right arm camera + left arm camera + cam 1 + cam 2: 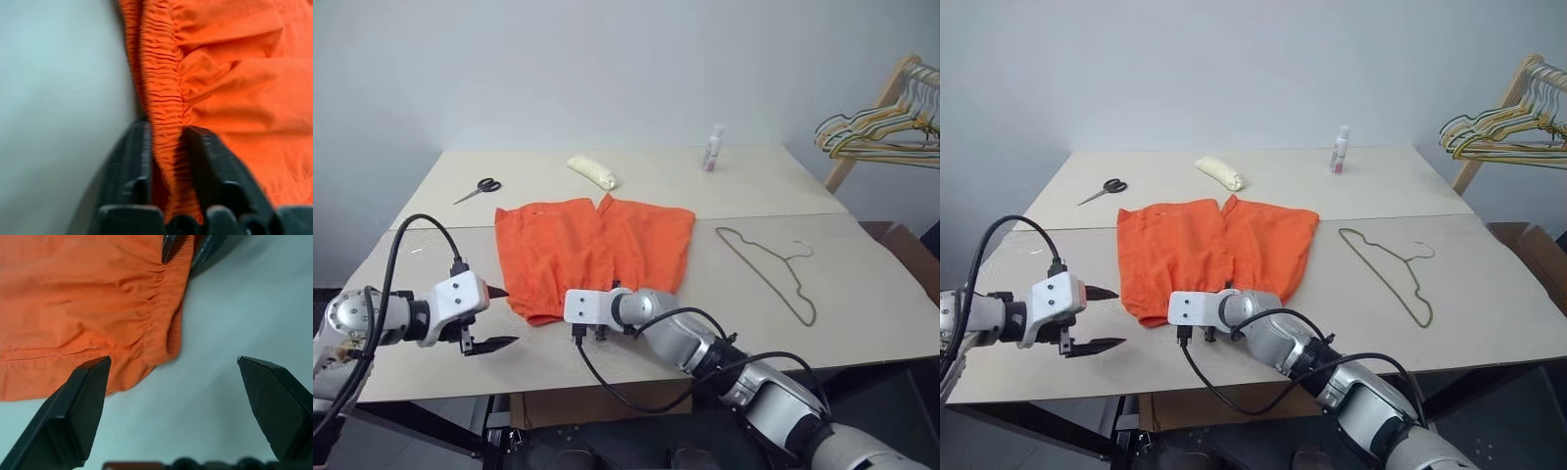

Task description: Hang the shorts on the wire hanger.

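The orange shorts [587, 250] lie flat in the middle of the table [862, 323], with the gathered waistband toward the near edge. My right gripper [164, 129] is closing on that waistband [161, 83]; the elastic is between its two black fingers. From the head, that hand sits at the shorts' near edge [607, 294]. Just left of the shorts' near left corner, my left gripper [509, 315] hovers open with nothing between its fingers. The waistband corner [156, 333] lies just ahead of it. The thin wire hanger [785, 260] lies flat on the table to the right of the shorts.
Scissors [480, 188] lie at the far left of the table. A pale yellow roll [592, 172] and a small white bottle [713, 147] stand at the back. A wooden rack with a bundle of hangers [881, 122] stands beyond the table's right side.
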